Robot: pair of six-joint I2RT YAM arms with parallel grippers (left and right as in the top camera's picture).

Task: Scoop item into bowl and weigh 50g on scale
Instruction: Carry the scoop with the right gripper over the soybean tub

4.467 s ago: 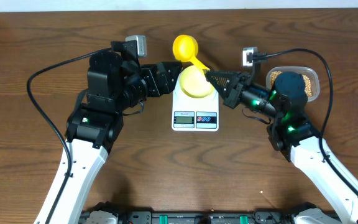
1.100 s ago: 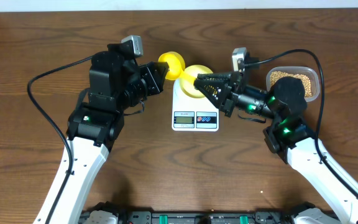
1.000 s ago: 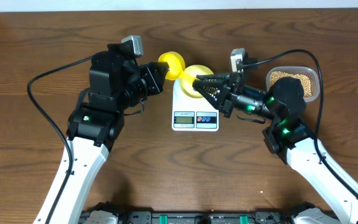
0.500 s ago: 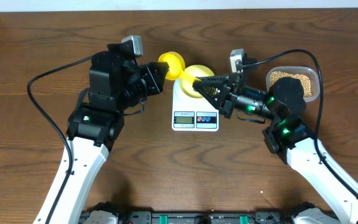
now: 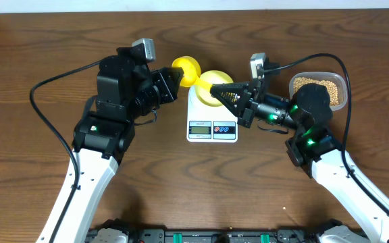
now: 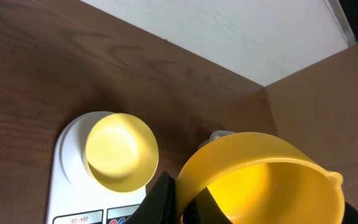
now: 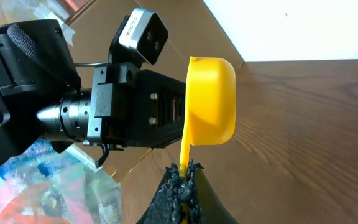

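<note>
Dark wooden worktop (image 5: 32, 40): the right claw (image 7: 183, 177) is clamped on the handle of the yellow scoop (image 7: 211, 99), the left claw (image 6: 180, 202) pinches its rim, fingers (image 6: 160, 200) cropped. Just beside, the bowl (image 5: 211, 76) sits on the scale (image 5: 211, 128). The right arm (image 5: 313, 101) half hides the beans (image 5: 304, 82) in their clear container (image 5: 345, 84).

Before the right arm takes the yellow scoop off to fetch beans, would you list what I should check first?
1. Right gripper shut on the scoop by its handle: ok.
2. Left gripper let go of the scoop's rim: not ok, it is shut on it.
3. Scoop empty: ok.
4. Bowl empty and sitting on the scale: ok.
5. Display zeroed: cannot tell, too small.
6. Beans exposed in the clear container: ok, partly hidden by the right arm.
</note>
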